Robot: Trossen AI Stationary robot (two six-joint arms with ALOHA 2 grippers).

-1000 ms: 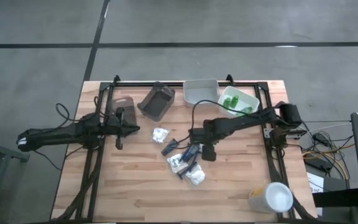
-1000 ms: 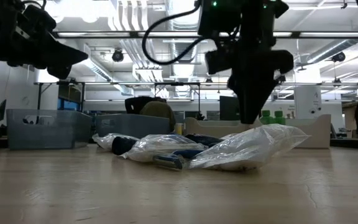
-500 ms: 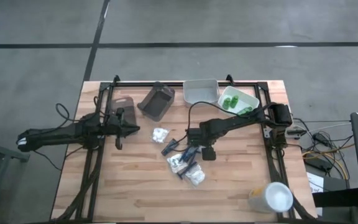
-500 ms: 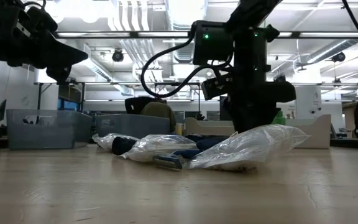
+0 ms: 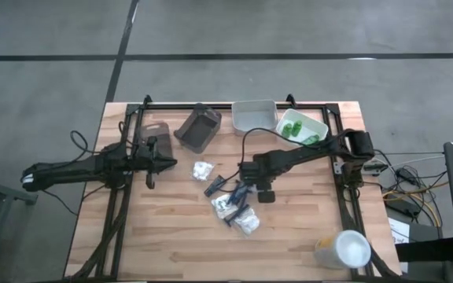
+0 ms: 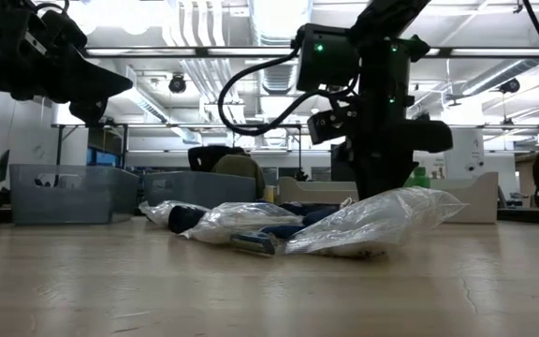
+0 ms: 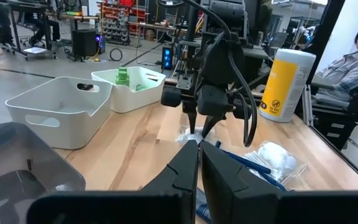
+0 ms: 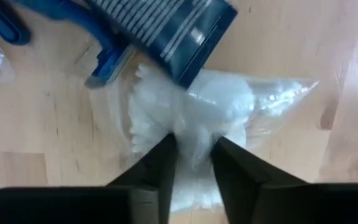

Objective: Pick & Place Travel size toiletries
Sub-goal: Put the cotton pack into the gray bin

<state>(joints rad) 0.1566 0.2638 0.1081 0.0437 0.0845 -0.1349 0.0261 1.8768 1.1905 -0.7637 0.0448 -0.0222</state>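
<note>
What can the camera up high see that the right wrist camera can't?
Only the high view shows the whole table, the trays at its far edge, the green bottles in the white tray, the big white cup, and the left pincer waiting near the left side.

Only the right wrist view shows, up close, the right pincer closing around a clear packet of white stuff, next to a navy striped packet.

Both show the toiletries pile on the wooden table.
</note>
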